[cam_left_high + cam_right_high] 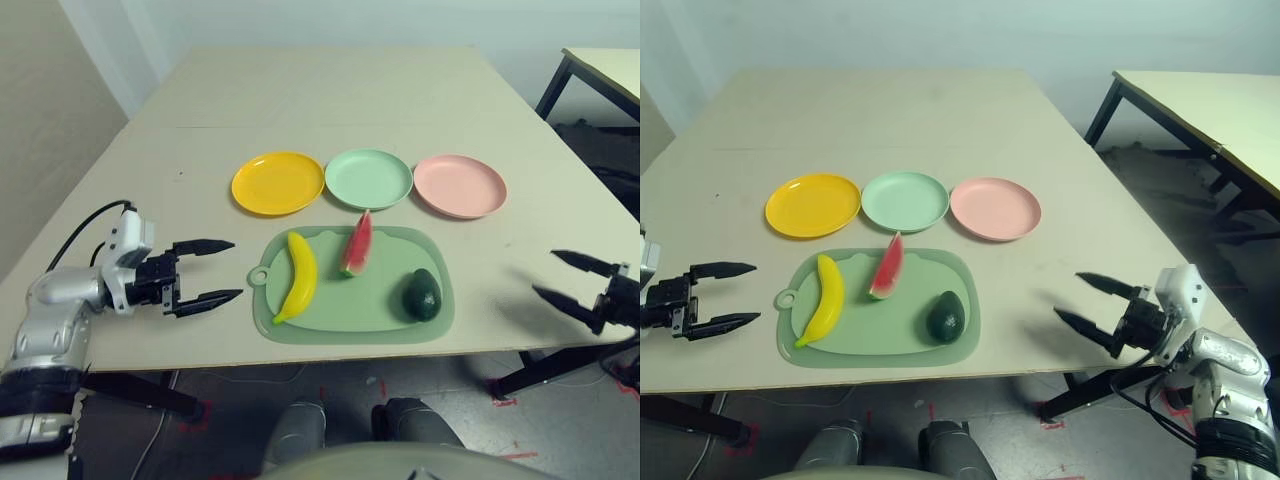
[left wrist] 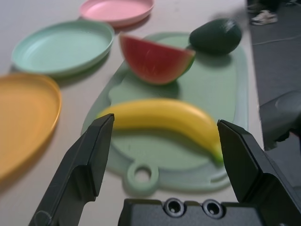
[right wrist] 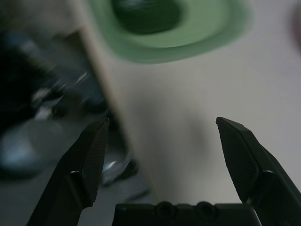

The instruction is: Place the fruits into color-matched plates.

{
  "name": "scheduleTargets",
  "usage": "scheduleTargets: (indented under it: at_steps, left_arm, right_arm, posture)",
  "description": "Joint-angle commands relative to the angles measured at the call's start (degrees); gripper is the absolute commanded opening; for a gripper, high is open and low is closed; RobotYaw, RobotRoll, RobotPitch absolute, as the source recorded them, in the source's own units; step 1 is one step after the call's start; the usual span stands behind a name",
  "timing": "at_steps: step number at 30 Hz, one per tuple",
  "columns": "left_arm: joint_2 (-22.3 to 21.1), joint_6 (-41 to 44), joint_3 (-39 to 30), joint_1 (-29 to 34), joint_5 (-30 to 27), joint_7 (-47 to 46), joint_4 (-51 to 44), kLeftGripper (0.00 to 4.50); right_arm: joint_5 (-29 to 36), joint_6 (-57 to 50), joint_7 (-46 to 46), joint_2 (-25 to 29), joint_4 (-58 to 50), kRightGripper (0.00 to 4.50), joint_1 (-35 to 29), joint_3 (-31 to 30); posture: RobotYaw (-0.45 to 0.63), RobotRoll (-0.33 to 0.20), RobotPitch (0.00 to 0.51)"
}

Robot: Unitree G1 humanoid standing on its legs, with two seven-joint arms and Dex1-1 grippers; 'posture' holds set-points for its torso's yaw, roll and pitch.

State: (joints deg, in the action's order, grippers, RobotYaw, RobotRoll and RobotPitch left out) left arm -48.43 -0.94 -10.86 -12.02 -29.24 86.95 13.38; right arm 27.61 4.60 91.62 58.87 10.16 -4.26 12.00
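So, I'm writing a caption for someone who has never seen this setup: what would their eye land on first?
Probably the bright yellow banana, curved on the left of the green mat, with the red watermelon wedge beside it near the mat's far edge. Next, the row of yellow, mint and pink plates just beyond the mat.
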Motion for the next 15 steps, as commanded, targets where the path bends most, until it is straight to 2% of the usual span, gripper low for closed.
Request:
scheduleTargets:
  at_steps: [1,2,3,5,7,11,13,15]
  left_arm:
    - [0.46,1.09,1.27,-0.53,-0.14,0.60,-1.25,4.47]
    - [0.56,1.00,1.41,-0.64,-0.02,0.60,-1.37,4.47]
    - [0.73,0.98,1.55,-0.68,0.07,0.48,-1.50,4.47]
    - [1.15,0.99,1.83,-0.38,0.20,0.27,-1.77,4.47]
    - [1.38,1.02,2.00,-0.09,0.33,0.24,-1.84,4.47]
    - [2.02,0.29,2.60,0.29,1.24,0.11,-1.00,4.47]
    - [2.12,0.22,2.88,0.14,1.44,-0.05,-0.89,4.47]
    - [2.10,0.07,3.09,-0.15,1.63,-0.08,-0.37,4.47]
  right_arm:
    - [10.19,-20.73,0.34,8.86,-15.60,4.50,-3.66,1.92]
    - [12.84,-26.97,-0.27,11.17,-18.19,4.50,-5.06,3.30]
    - [12.13,-30.76,0.05,14.31,-18.78,4.50,-7.97,4.92]
    - [9.21,-30.75,0.69,17.84,-18.51,4.50,-11.13,7.26]
    - [8.30,-30.85,-0.14,18.31,-19.25,4.50,-10.22,8.04]
    - [5.42,-37.30,-16.96,13.65,-27.79,4.50,11.23,-1.61]
    - [4.80,-41.00,-19.83,10.87,-29.65,4.50,19.90,-6.44]
    - [1.16,-39.84,-20.56,6.26,-31.85,4.50,29.77,-13.82]
  posture:
    - [0.05,0.000,0.014]
    - [0.05,0.000,0.014]
    - [0.05,0.000,0.014]
    - [0.03,0.000,0.018]
    - [0.03,0.000,0.018]
    - [0.02,0.000,0.020]
    - [0.02,0.000,0.019]
    - [0.02,0.000,0.020]
